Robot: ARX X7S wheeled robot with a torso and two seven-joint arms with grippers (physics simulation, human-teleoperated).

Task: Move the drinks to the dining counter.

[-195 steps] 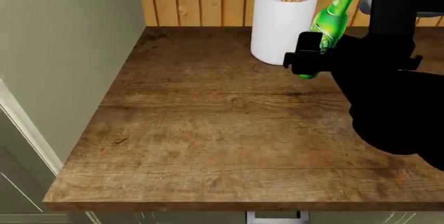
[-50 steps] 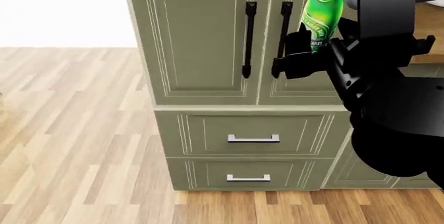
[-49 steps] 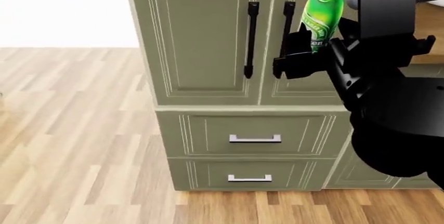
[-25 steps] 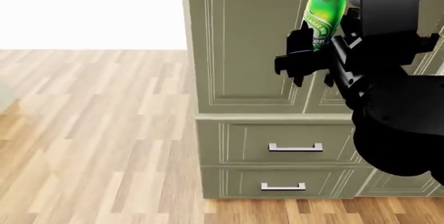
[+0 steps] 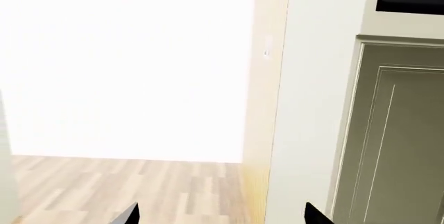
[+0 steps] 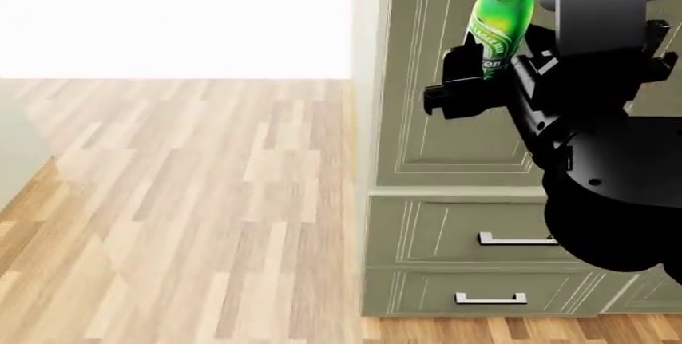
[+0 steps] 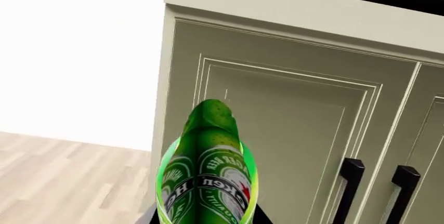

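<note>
While left fingers (image 5: 220,216) look parted, right fingers (image 6: 469,96) clamp the green bottle (image 6: 497,17).

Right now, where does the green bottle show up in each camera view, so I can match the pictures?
Head view: the green bottle stands near the top right, tilted, held in the right pincer in front of the olive-green cabinet.
Right wrist view: it fills the lower centre, seen end on, neck toward the cabinet doors.
Left wrist view: not in it.
Shared landmark: the olive-green cabinet's panelled door, also at the left wrist picture's edge.
</note>
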